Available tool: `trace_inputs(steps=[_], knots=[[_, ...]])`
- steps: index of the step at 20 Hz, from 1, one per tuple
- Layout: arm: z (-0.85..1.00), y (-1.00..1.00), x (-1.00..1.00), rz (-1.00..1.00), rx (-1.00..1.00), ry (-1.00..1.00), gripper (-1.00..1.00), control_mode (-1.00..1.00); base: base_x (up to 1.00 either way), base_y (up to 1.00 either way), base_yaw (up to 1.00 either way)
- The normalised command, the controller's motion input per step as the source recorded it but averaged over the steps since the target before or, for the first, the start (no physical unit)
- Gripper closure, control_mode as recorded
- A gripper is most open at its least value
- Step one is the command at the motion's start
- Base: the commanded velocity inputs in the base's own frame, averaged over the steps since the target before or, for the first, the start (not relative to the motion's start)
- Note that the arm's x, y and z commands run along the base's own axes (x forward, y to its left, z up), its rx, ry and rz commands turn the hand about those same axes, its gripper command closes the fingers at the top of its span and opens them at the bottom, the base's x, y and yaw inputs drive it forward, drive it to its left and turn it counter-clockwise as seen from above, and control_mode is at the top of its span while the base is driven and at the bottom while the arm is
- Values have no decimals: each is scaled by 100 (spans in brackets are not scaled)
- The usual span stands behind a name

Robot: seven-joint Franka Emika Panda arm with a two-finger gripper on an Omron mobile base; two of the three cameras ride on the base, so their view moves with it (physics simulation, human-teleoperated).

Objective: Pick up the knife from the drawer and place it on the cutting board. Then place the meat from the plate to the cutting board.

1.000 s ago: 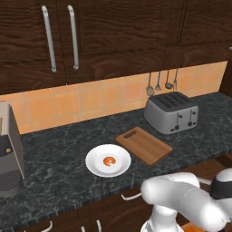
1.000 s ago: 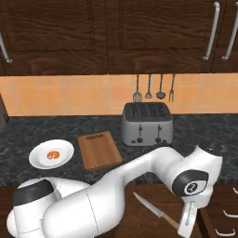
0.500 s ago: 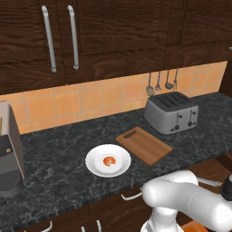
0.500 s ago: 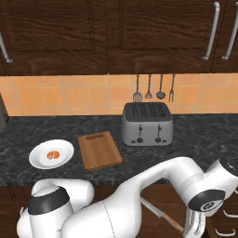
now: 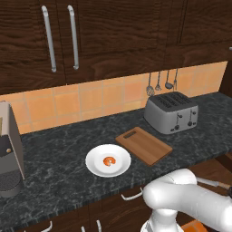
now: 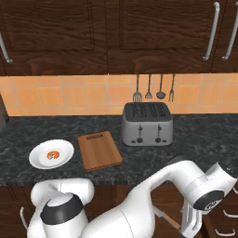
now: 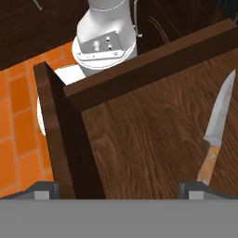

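My claw (image 7: 118, 188) hangs over the open drawer (image 7: 153, 135), jaws spread wide, nothing in them. Off my left tip sits the drawer's side wall, a tall dark edge I must not clip. Under me is bare wood floor, plenty of room. The knife (image 7: 214, 135) lies by my right tip, its tan handle nearest, blade running away from me. I judge I should slide right, centre over that handle, then drop straight down. The cutting board (image 6: 99, 149) waits up on the counter.

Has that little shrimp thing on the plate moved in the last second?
No. The meat sits at the same spot on the plate, just left of the cutting board, as before.
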Motion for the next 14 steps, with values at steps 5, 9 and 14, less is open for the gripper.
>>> trace_inputs(steps=[5, 9, 14], knots=[[-60, 14, 7, 0, 0, -3, -100, -100, 0, 0, 0], [-21, 0, 31, 0, 2, 6, -100, -100, 0, 0, 0], [-41, -5, 16, 0, 2, 3, -100, -100, 0, 0, 0]])
